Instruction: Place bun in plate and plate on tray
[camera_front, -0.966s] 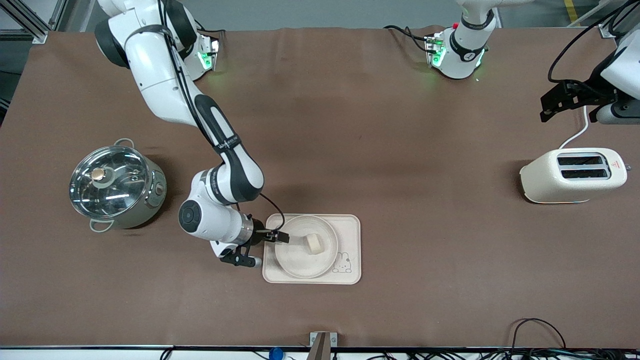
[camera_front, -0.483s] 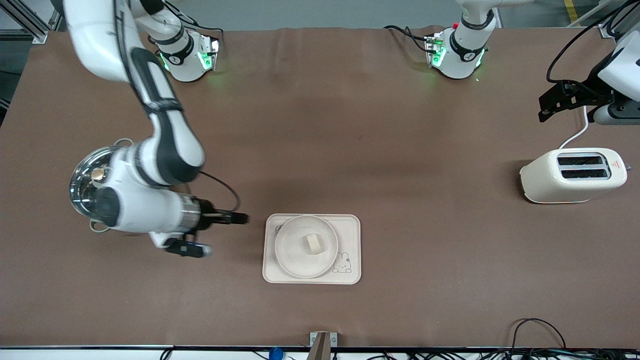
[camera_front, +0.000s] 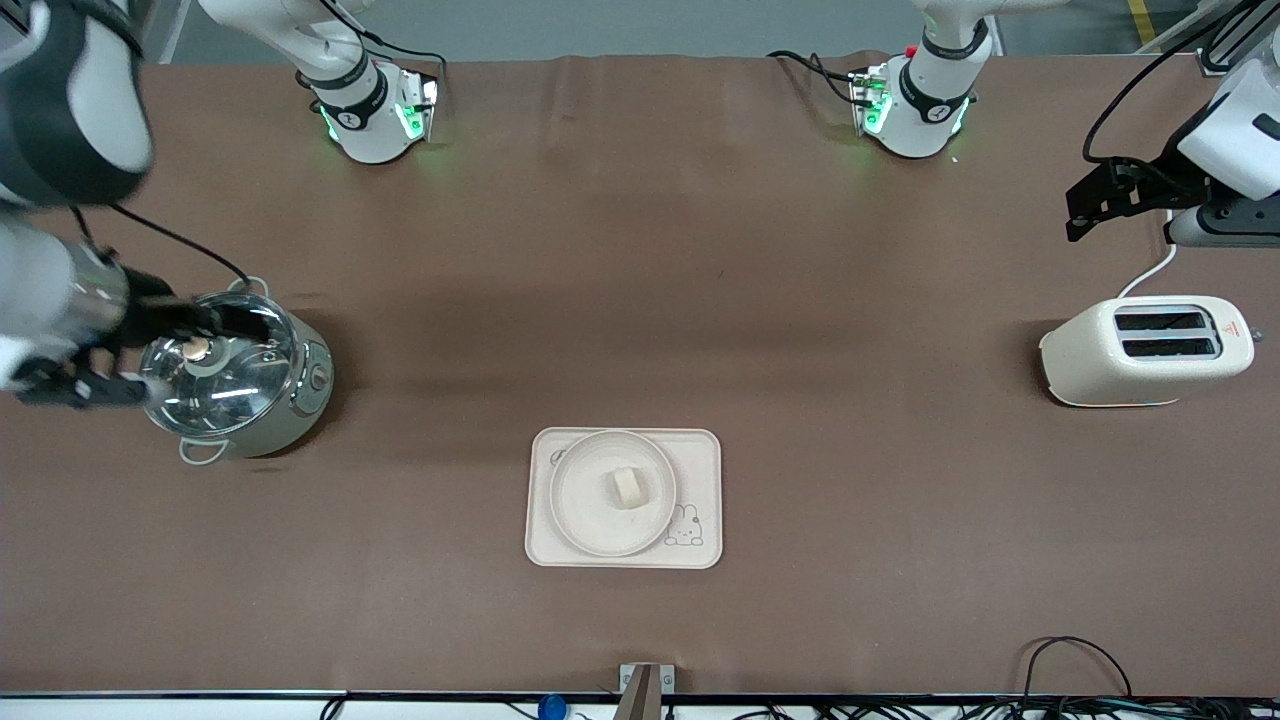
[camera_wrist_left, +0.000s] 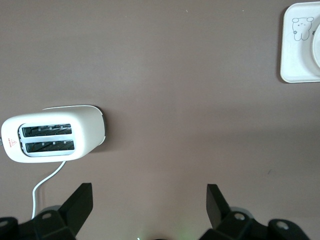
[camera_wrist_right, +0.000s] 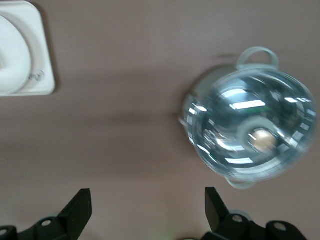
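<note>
Both task goals look met: bun (camera_front: 627, 488) sits in the middle of the plate (camera_front: 585, 515), plate rests flat on the tray (camera_front: 700, 480), covering most of it, rabbit drawing showing at one corner. Tray lies on the tabletop (camera_front: 700, 250) nearer the front camera, about midway between the two arms' ends. Right claw (camera_front: 232, 322) is up over the lidded steel pot (camera_front: 235, 375) at the right arm's end, fingers spread, holding nothing; judged clear of the tray so the stack is not bumped. Left claw (camera_wrist_left: 147, 202) hangs over the tabletop near the cream toaster (camera_front: 1148, 350), fingers wide apart, empty, this arm waits. Nothing touches bun or plate, so likely just a retreat to rest is left
</note>
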